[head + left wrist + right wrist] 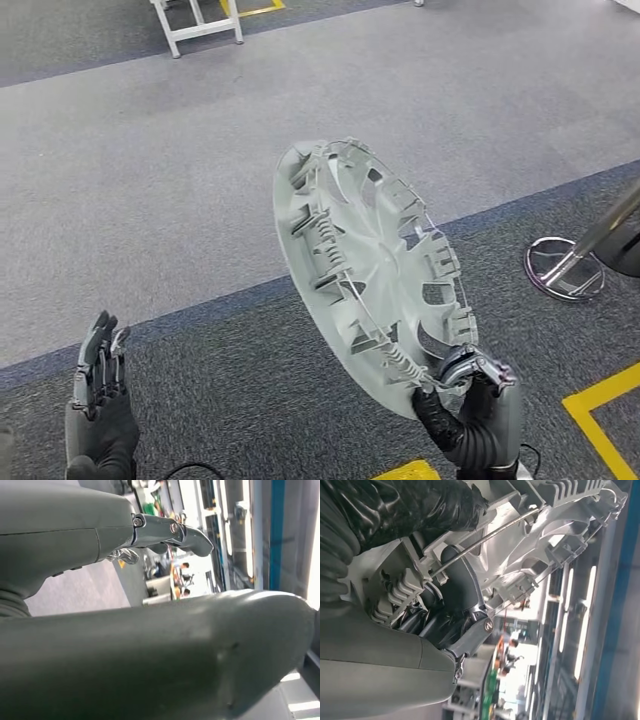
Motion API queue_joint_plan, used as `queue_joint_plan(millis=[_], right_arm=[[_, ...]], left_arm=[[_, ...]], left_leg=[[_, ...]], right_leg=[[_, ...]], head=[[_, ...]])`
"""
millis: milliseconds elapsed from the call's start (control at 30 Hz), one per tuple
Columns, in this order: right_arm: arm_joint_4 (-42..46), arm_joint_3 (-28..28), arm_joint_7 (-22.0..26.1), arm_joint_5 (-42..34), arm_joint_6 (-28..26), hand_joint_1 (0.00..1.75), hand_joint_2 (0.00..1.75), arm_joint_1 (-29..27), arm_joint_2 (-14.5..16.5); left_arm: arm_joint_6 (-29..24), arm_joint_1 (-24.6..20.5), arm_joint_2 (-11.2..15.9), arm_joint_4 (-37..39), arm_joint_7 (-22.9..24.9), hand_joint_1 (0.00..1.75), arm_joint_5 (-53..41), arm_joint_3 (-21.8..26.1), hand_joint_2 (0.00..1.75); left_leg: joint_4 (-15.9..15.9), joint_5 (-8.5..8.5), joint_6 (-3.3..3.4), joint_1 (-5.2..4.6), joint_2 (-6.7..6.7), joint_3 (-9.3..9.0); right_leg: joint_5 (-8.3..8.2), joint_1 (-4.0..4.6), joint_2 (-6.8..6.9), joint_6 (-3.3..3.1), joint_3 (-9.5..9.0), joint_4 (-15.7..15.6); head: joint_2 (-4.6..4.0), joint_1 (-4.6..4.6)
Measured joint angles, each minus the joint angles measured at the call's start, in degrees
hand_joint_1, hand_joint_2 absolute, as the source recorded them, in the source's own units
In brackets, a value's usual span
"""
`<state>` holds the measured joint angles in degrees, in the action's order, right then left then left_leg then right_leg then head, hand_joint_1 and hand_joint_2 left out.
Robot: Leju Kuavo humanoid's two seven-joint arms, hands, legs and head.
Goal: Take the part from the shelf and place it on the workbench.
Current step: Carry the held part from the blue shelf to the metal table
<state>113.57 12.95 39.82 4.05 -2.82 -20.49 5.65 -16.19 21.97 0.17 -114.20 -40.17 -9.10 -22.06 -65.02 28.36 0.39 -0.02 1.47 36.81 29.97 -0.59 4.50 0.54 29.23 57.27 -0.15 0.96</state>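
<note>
The part is a round silver-grey wheel cover (362, 265) with ribbed clips and a wire ring on the side facing me. It stands tilted in the air over the carpeted floor. My right hand (474, 412) grips its lower rim from below. In the right wrist view the same cover (531, 535) lies close against my right hand (444, 605), with dark fingers hooked over its edge. At the lower left, my left hand (100, 400) is raised, fingers up and apart, holding nothing. My left hand (151, 630) looms large in the left wrist view.
Grey carpet with a dark band (226, 370) runs across the floor. Yellow floor tape (600, 425) marks the lower right. A chrome stand base (564, 268) sits at the right. White frame legs (198, 25) stand at the far top left.
</note>
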Motion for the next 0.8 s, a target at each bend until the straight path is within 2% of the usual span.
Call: queue_joint_plan(millis=[33,67,100,167,200,233,300,333,367,400,433,467,500,533,567,600,633,667,700,733,800], right_arm=[[0.0,0.1,0.0,0.0,0.0,1.75,1.75,0.0,0.0],[0.0,0.2,0.0,0.1,0.0,1.75,1.75,0.0,0.0],[0.0,0.2,0.0,0.1,0.0,1.75,1.75,0.1,0.0],[0.0,0.5,0.0,0.2,0.0,1.75,1.75,0.1,0.0],[0.0,0.7,0.0,0.2,0.0,1.75,1.75,0.1,0.0],[0.0,0.8,0.0,0.3,-0.1,1.75,1.75,0.1,-0.1],[0.0,1.0,0.0,0.4,-0.2,1.75,1.75,0.1,-0.2],[0.0,1.1,-0.1,0.5,-0.3,1.75,1.75,0.1,-0.3],[-0.1,1.2,-0.1,0.6,-0.3,1.75,1.75,0.1,-0.3],[-0.2,1.3,-0.1,0.6,-0.3,1.75,1.75,0.1,-0.4],[-0.3,1.4,-0.2,0.7,-0.4,1.75,1.75,0.0,-0.5],[-0.3,1.5,-0.2,0.7,-0.5,1.75,1.75,0.1,-0.6],[-0.4,1.5,-0.2,0.7,-0.5,1.75,1.75,0.1,-0.7],[-0.4,1.5,-0.2,0.7,-0.6,1.75,1.75,0.1,-0.7],[-0.5,1.5,-0.3,0.7,-0.6,1.75,1.75,0.2,-0.7],[-0.5,1.6,-0.3,0.7,-0.6,1.75,1.75,0.2,-0.7],[-0.6,1.7,-0.3,0.7,-0.6,1.75,1.75,0.2,-0.8],[-0.6,1.7,-0.4,0.8,-0.6,1.75,1.75,0.2,-0.8],[-0.6,1.8,-0.4,0.8,-0.6,1.75,1.75,0.2,-0.8],[-0.7,1.9,-0.5,0.8,-0.7,1.75,1.75,0.2,-0.9],[-0.7,2.0,-0.6,0.8,-0.7,1.75,1.75,0.1,-0.9]], left_arm=[[-0.1,0.0,0.0,-0.1,0.0,0.00,0.0,0.0,0.00],[-0.1,0.0,0.0,-0.3,0.0,0.00,0.1,0.0,0.00],[0.0,0.0,0.0,-0.5,0.0,0.00,0.2,0.0,0.00],[0.0,0.2,0.0,-0.9,0.0,0.00,0.3,0.0,0.00],[-0.1,0.3,0.1,-1.2,0.0,0.00,0.2,0.0,0.00],[-0.2,0.3,0.1,-1.6,0.0,0.00,0.2,0.0,0.00],[-0.8,0.2,0.1,-2.1,0.0,0.00,0.1,0.0,0.00],[-1.2,0.1,0.2,-2.3,0.0,0.00,0.0,-0.1,0.00],[-1.6,0.0,0.4,-2.6,0.0,0.00,0.0,-0.1,0.00],[-2.3,0.0,0.6,-2.9,0.0,0.00,-0.2,-0.2,0.00],[-3.0,0.0,0.8,-3.3,0.0,0.00,-0.5,-0.4,0.00],[-3.9,-0.1,1.1,-3.7,0.0,0.00,-1.0,-0.5,0.00],[-4.9,-0.2,1.5,-4.3,0.0,0.00,-1.6,-0.6,0.00],[-6.0,-0.4,1.9,-4.9,0.0,0.00,-2.1,-0.7,0.00],[-7.1,-0.5,2.3,-5.6,0.0,0.00,-2.6,-0.8,0.00],[-8.1,-0.6,2.7,-6.2,0.0,0.00,-3.0,-0.8,0.00],[-8.9,-0.6,3.1,-6.8,0.0,0.00,-3.3,-0.8,0.00],[-9.6,-0.6,3.6,-7.4,0.0,0.00,-3.6,-0.8,0.00],[-10.4,-0.5,4.0,-8.0,0.0,0.00,-4.1,-0.7,0.00],[-11.3,-0.4,4.5,-8.6,0.0,0.00,-4.7,-0.6,0.00],[-13.5,-0.2,5.3,-9.5,0.0,0.00,-6.2,0.1,0.00]], left_leg=[[3.5,-1.02,0.39,-0.30,1.21,-1.84],[5.7,-1.40,0.74,-0.60,2.07,-2.91],[6.5,-1.20,1.03,-0.87,2.37,-3.21],[6.9,-1.39,1.57,-0.83,1.09,-3.14],[7.2,-1.54,1.86,-0.68,0.47,-3.27],[7.5,-1.74,2.17,-0.49,-0.13,-3.41],[7.8,-1.91,2.55,-0.30,-1.31,-3.56],[7.8,-1.92,2.65,-0.30,-1.99,-3.53],[7.7,-1.91,2.68,-0.31,-2.73,-3.53],[7.6,-1.89,2.68,-0.30,-3.51,-3.54],[7.5,-1.86,2.65,-0.27,-4.37,-3.56],[7.4,-1.79,2.54,-0.21,-5.27,-3.57],[7.1,-1.66,2.35,-0.12,-6.12,-3.53],[6.7,-1.51,2.08,-0.11,-6.94,-3.34],[6.4,-1.44,1.73,-0.04,-7.66,-3.03],[6.2,-1.46,1.37,0.03,-8.32,-2.68],[6.1,-1.60,0.99,0.11,-9.02,-2.35],[6.1,-1.72,0.65,0.27,-9.61,-2.11],[5.8,-1.57,0.36,0.24,-9.15,-1.88],[4.7,-0.91,0.08,0.15,-7.86,-1.36],[-0.7,2.09,-0.36,0.00,-4.02,1.14]], right_leg=[[0.21,0.16,0.59,0.22,-0.18,0.0],[0.39,0.30,1.16,0.49,-0.31,0.0],[0.53,0.40,1.73,0.80,-0.43,0.0],[0.82,0.43,2.60,1.49,-0.70,-0.2],[1.29,0.36,1.92,1.79,-0.68,0.1],[2.29,0.27,0.54,2.01,-0.16,1.4],[5.61,0.07,-2.92,2.24,2.88,7.8],[7.23,0.02,-3.82,2.31,5.03,12.0],[8.05,-0.01,-4.17,2.39,6.85,15.2],[7.76,-0.03,-4.31,2.44,7.89,16.5],[6.30,-0.09,-4.40,2.47,7.87,15.6],[3.92,-0.20,-4.77,2.49,6.76,12.4],[1.80,-0.40,-5.91,2.51,5.20,8.5],[0.36,-0.65,-7.50,2.53,3.70,4.8],[-0.31,-0.79,-8.84,2.50,2.56,2.4],[-0.18,-0.83,-9.77,2.40,2.07,1.5],[-0.08,-0.74,-9.74,2.20,1.89,1.3],[-0.17,-0.70,-8.97,1.86,1.76,1.3],[-0.27,-0.71,-8.19,1.46,1.65,1.2],[-0.36,-0.74,-7.31,1.00,1.51,1.0],[-0.32,-0.61,-5.48,0.28,1.31,0.8]], head=[[0.00,0.03],[0.00,0.01],[0.00,-0.02],[0.01,-0.07],[0.01,-0.16],[0.00,-0.29],[0.00,-0.79],[0.00,-0.96],[0.00,-1.09],[0.00,-1.12],[0.00,-1.15],[0.00,-1.17],[0.00,-1.23],[0.00,-1.31],[0.00,-1.34],[0.00,-1.38],[0.00,-1.38],[0.00,-1.35],[0.00,-1.32],[0.00,-1.10],[0.00,-0.57]])
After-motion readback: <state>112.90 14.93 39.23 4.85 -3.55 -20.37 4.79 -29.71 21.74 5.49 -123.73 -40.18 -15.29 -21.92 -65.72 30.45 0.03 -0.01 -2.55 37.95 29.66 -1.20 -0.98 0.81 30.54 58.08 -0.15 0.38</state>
